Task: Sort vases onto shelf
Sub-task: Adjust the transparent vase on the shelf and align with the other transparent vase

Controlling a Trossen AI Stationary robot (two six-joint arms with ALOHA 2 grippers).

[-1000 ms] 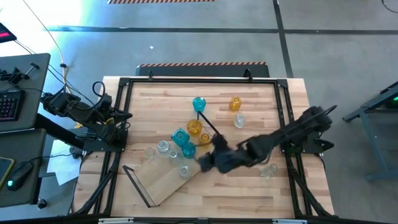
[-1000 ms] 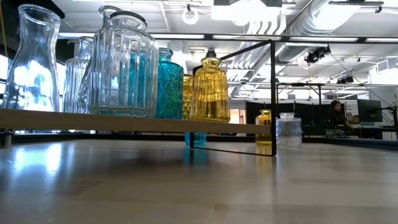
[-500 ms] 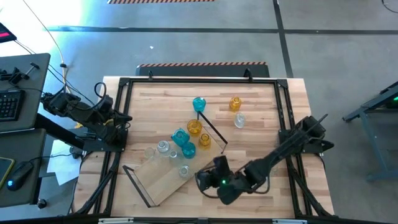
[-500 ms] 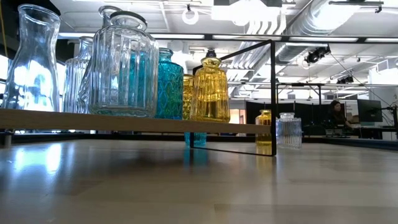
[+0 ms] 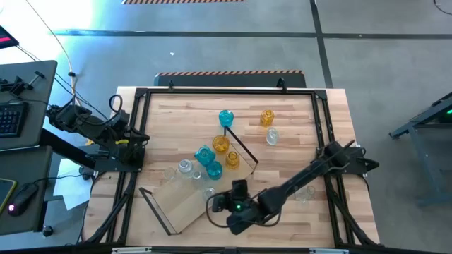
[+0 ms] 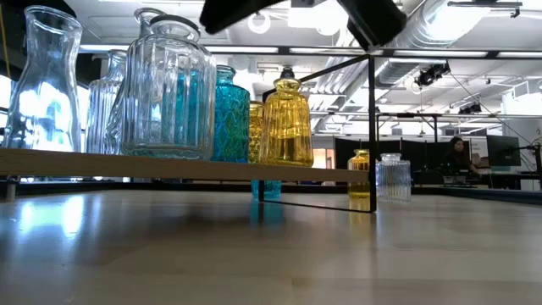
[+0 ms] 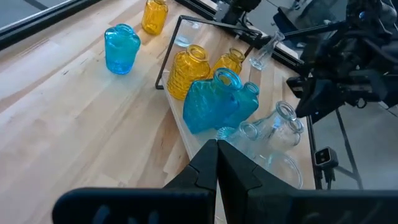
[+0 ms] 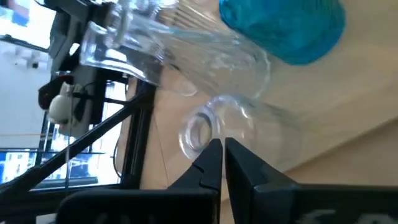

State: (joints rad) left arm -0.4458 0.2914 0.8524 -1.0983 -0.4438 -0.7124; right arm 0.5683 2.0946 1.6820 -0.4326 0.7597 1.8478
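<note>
Long light-wood shelf (image 5: 185,203) with black wire end frames, lying diagonally on the striped wooden surface (image 5: 296,120), carries clear, teal and amber glass vases (image 5: 212,159). Right claw (image 5: 220,204), fingers together, empty, hovers over its clear vases; left claw (image 5: 141,134), fingers together, is held above the surface's left edge.

Glossy glass vases (image 6: 169,89), light-wood shelf (image 6: 169,166)
</note>
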